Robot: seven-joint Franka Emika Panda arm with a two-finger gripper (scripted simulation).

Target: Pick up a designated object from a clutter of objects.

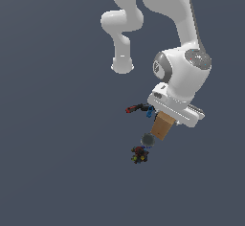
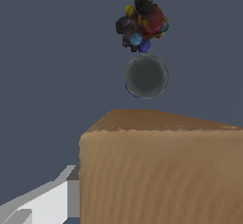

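Note:
The designated object, a plain tan-brown box [image 1: 161, 126], sticks out from under the white hand of my gripper [image 1: 166, 118] in the exterior view. In the wrist view the box [image 2: 161, 171] fills the lower frame. One white finger [image 2: 52, 201] lies flat against its side, and the other finger is hidden behind it. The rest of the clutter of objects lies close by. A grey cup [image 1: 147, 140] [image 2: 146, 76] sits just beyond the box's end. A dark multicoloured toy [image 1: 139, 154] [image 2: 141, 23] lies past the cup.
A black tool with red tips and blue bits [image 1: 139, 108] lies beside the hand, on the exterior view's left of it. The arm's white links [image 1: 167, 9] rise above the group. The floor [image 1: 57, 148] is plain dark grey-blue.

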